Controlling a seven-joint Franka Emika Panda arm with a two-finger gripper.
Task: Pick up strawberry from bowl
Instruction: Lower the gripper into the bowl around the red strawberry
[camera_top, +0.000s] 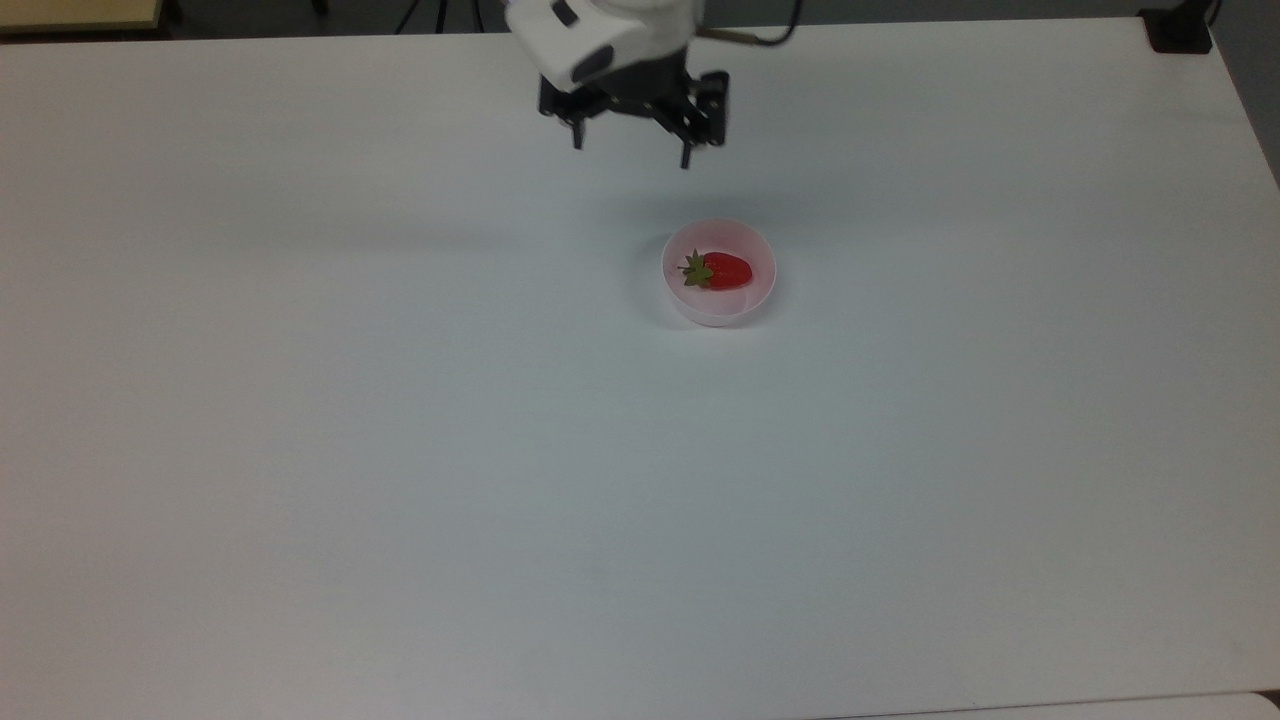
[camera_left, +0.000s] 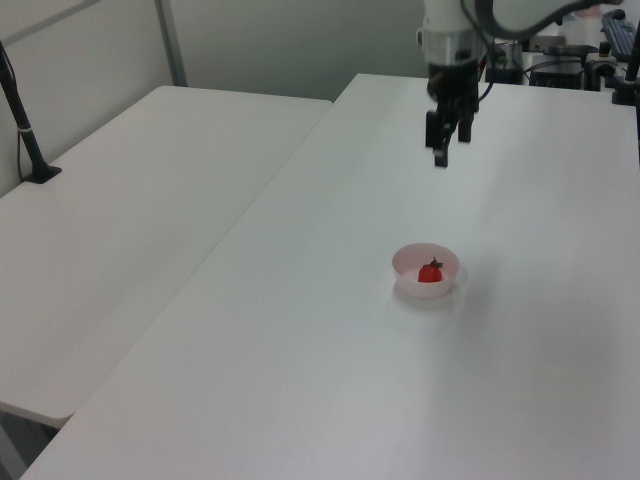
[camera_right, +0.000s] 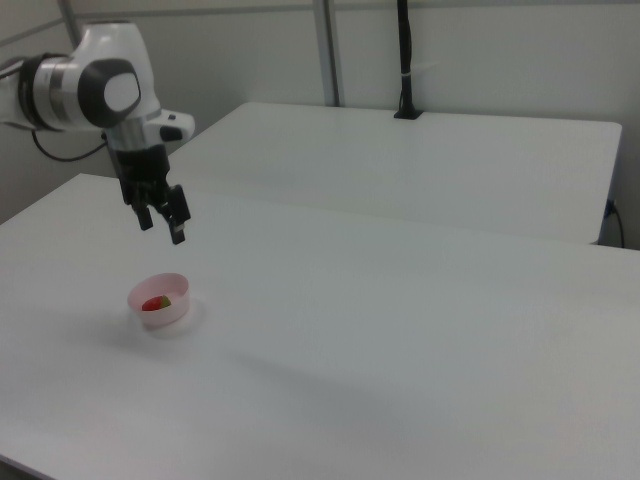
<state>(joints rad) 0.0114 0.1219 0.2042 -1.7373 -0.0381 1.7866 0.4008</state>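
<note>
Approach to the strawberry, fingers spread and empty
The gripper (camera_top: 632, 148) hangs above the table (camera_top: 400, 450), short of the bowl (camera_top: 742, 309); the strawberry (camera_top: 727, 271) lies on its side inside; a misaligned descent could strike the low rim and tip the light bowl.

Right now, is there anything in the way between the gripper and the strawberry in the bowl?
Nothing visible. The gripper hangs open above bare table, apart from the bowl. The strawberry lies on its side inside, uncovered, with only the bowl's low wall around it, so a reach from above looks clear.
</note>
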